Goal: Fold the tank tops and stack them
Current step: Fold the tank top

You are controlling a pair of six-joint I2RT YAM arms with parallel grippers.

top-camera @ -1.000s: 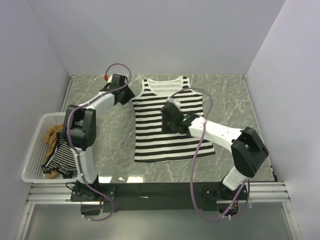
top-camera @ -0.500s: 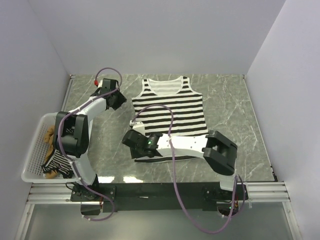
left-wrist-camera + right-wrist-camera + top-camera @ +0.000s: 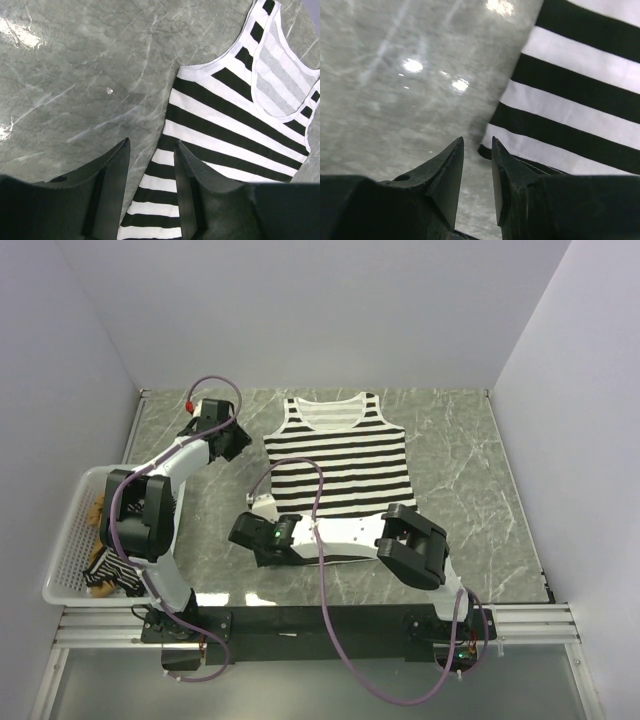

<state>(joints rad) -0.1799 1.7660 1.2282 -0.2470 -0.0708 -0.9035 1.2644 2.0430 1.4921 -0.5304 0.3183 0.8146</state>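
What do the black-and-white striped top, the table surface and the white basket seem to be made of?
Striped top: soft knit fabric, perhaps cotton jersey, matte; it lies limp with bound edges.
Table surface: grey marble-look stone or laminate, glossy; veins and light glare show.
Basket: probably white plastic; moulded mesh walls.

Tank top [image 3: 340, 465] wide black-white stripes (white trim); table [image 3: 460, 460] grey marble; basket [image 3: 72, 515] white
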